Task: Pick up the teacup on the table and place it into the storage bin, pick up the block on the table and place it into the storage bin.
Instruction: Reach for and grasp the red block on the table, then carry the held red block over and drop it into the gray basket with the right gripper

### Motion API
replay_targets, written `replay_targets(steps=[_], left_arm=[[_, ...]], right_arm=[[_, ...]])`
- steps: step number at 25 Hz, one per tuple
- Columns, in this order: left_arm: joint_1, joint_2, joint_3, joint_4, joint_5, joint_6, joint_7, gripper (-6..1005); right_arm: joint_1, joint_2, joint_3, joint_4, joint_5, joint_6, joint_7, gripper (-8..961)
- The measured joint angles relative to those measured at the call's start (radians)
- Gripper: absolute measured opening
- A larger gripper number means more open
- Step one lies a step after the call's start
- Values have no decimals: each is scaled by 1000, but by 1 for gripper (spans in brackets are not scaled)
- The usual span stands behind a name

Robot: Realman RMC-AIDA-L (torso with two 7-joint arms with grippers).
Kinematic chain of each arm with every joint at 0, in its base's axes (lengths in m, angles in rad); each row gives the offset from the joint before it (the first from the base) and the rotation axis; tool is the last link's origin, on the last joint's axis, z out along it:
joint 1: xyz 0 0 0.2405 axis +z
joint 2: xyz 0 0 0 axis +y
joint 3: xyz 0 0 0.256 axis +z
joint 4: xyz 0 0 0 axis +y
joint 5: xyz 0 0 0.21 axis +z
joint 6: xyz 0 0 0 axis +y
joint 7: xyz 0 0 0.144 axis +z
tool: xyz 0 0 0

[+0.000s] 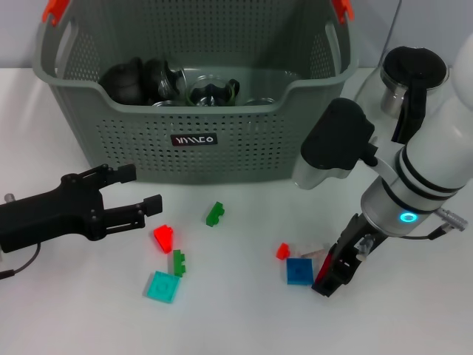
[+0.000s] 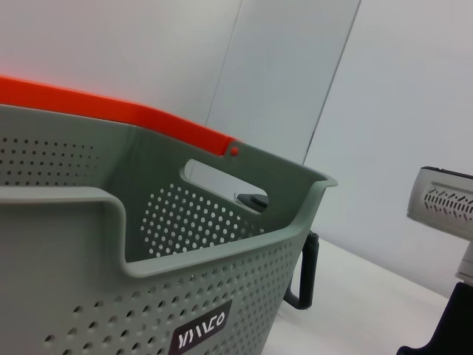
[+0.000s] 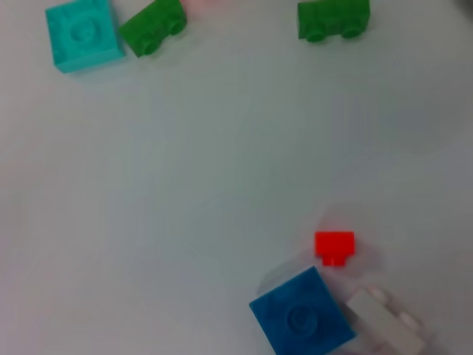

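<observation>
Bin (image 1: 222,148), perforated grey-green plastic, is seen at table's (image 1: 244,318) rear. Left gripper (image 1: 140,194) is held open, empty. Right gripper (image 1: 329,285) is poised beside square blue block (image 1: 299,271); jaws open.

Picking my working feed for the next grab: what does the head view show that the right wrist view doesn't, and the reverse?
Head view only: the grey-green perforated storage bin, the glass teapot with black handle, both grippers, left and right, and a larger red block. Right wrist only: nothing extra, just a closer look. Both: the blue square block, small red block, cyan block and two green blocks.
</observation>
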Motion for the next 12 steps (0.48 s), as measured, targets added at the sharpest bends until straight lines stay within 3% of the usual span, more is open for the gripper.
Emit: replay_targets(steps=[8, 12], left_arm=[[0, 1, 0, 0, 0, -2, -2, 880], [1, 2, 0, 0, 0, 2, -7, 880]], right_arm=[[-21, -5, -11, -78, 0, -21, 15, 725], [-72, -10, 59, -275, 0, -162, 30, 688]])
